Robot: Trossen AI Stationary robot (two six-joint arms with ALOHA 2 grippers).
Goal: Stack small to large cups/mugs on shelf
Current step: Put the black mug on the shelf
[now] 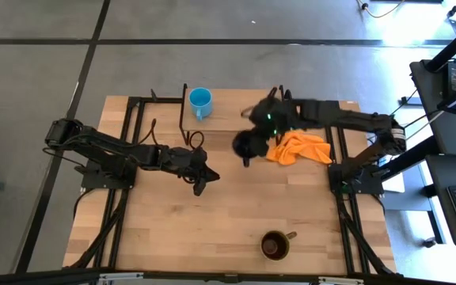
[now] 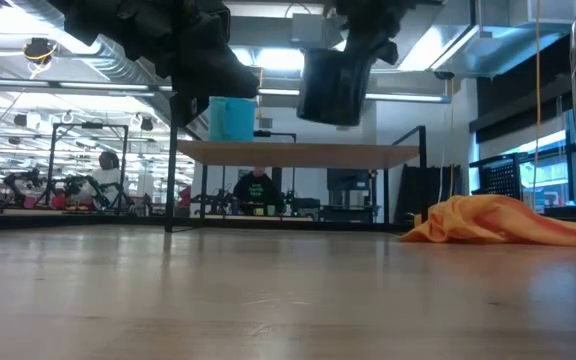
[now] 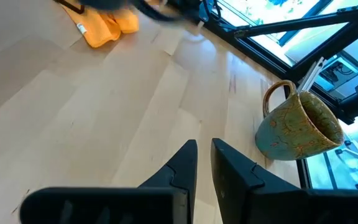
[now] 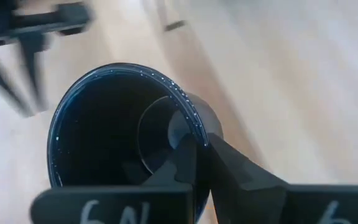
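The small light-blue mug [image 1: 200, 101] stands on the light-wood shelf [image 1: 228, 119] at the table's far side; the low view shows it upright [image 2: 232, 118] on the board [image 2: 298, 153]. My right gripper [image 4: 197, 155] is shut on the black mug [image 1: 246, 145], which is in the air just near of the shelf [image 2: 330, 85]. The brown/olive mug [image 1: 275, 245] stands near the table's near edge and also shows in the left wrist view [image 3: 297, 124]. My left gripper [image 1: 202, 176] is shut and empty over the table's middle. My right gripper pinches the black mug's wall at the rim [image 4: 193, 132], one finger inside the mug and one outside. The fingers come from above. The mug hangs below them, lifted clear of the table and the shelf, its opening upward and slightly tilted [image 2: 330, 85].
A crumpled orange cloth [image 1: 298, 148] lies on the table right of the black mug, beside the shelf's right end [image 2: 508, 222]. The shelf's thin black legs [image 1: 184, 119] stand at both its ends. Bare tabletop lies between the arms and the brown mug.
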